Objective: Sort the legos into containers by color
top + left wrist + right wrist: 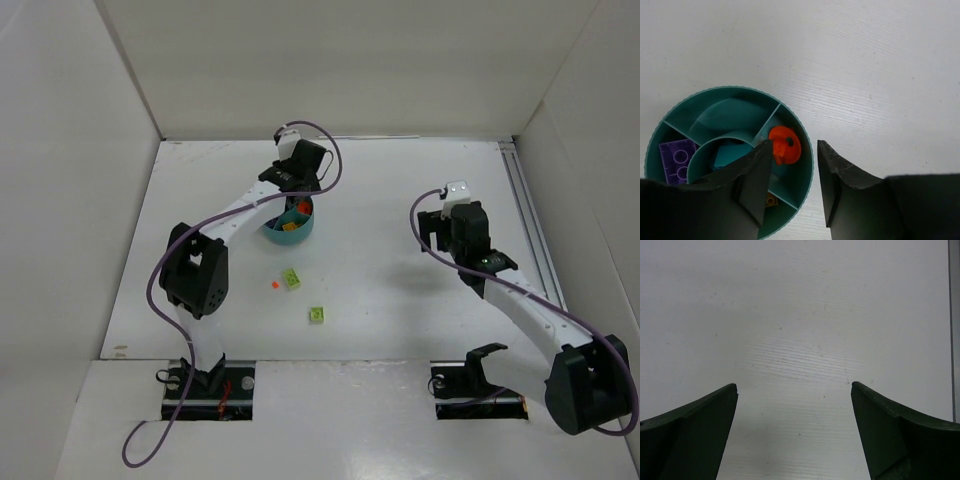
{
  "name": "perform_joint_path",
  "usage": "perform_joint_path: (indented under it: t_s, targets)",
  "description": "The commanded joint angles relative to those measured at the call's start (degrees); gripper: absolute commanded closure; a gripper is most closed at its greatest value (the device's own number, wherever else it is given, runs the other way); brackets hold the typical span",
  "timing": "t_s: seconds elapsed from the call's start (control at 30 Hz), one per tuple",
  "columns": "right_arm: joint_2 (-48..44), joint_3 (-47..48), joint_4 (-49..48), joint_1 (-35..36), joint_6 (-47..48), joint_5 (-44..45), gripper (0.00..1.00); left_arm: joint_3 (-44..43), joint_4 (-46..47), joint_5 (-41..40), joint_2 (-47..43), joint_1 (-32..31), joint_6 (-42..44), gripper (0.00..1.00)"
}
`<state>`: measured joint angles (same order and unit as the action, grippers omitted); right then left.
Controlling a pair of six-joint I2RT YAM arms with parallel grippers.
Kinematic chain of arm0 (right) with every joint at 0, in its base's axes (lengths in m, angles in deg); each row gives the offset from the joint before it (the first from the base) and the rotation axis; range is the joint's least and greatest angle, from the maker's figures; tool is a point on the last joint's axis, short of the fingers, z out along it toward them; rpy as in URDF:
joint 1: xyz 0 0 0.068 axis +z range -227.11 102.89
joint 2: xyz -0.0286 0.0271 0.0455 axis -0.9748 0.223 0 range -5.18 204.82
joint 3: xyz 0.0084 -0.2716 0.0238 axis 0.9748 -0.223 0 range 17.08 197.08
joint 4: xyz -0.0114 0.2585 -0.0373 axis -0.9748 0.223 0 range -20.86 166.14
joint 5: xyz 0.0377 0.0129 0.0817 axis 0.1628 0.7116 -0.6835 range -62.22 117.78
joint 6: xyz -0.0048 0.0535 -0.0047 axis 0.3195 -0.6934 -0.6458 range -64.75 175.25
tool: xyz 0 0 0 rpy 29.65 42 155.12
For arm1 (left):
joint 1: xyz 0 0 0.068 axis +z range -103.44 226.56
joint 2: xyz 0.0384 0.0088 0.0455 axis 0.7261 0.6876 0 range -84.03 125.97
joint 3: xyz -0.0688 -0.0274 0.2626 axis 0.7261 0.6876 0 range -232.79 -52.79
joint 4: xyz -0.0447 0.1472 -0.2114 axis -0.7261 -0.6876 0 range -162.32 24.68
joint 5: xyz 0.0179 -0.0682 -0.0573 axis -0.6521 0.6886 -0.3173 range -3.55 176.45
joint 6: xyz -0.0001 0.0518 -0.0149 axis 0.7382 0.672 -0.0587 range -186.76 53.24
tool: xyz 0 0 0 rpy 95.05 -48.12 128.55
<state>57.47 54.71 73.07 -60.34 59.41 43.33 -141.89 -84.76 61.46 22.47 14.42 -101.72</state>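
The teal dish [303, 231] stands at the table's middle back; in the left wrist view its rim [730, 90] shows. My left gripper [296, 203] hovers over its right edge, open [795, 149] and empty. A rounded orange-red piece [785, 145] lies in the right wedge beside my left finger [757, 180]. A purple brick [677, 157] lies in the left wedge, a teal brick [729, 154] in the central well, a yellow brick [771, 201] in a lower wedge. Two lime green bricks [291, 278] [317, 314] and a tiny orange-red bit [273, 285] lie on the table. My right gripper [452, 228] is open [794, 387] over bare table.
White walls [80, 180] enclose the table on the left, back and right. A metal rail [525, 210] runs along the right side; it also shows in the right wrist view [953, 315]. A purple cable [330, 165] loops beside the left arm.
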Motion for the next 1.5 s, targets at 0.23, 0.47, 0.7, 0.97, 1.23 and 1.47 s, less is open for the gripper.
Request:
perform_joint_path:
  t_s: [0.23,0.47,0.7,0.97,1.23,1.47]
  targets:
    - [-1.3,1.1,-7.9,6.1,13.5,-8.9,0.00,3.0,-0.4,-0.4,-9.6,0.1,-0.4,0.22]
    - [8.1,8.2,-8.4,25.3,16.7,-11.2,0.06,21.6,0.6,-2.7,-30.2,0.1,-6.5,0.00]
    - [27.1,21.4,-11.0,39.9,15.3,-22.5,0.35,42.8,-8.4,-3.9,-53.1,0.7,-21.8,0.00]
    - [41.7,32.1,-10.3,43.9,12.2,-27.4,0.40,46.6,-16.8,-7.9,-64.5,0.7,-27.4,0.00]
    - [49.7,41.9,-1.9,45.6,9.5,-18.9,0.47,47.2,-15.5,-7.4,-64.2,0.7,-27.4,0.00]
    - [53.3,44.4,-0.2,45.6,8.9,-18.4,0.47,47.2,-15.0,-6.8,-62.5,0.7,-26.9,0.00]
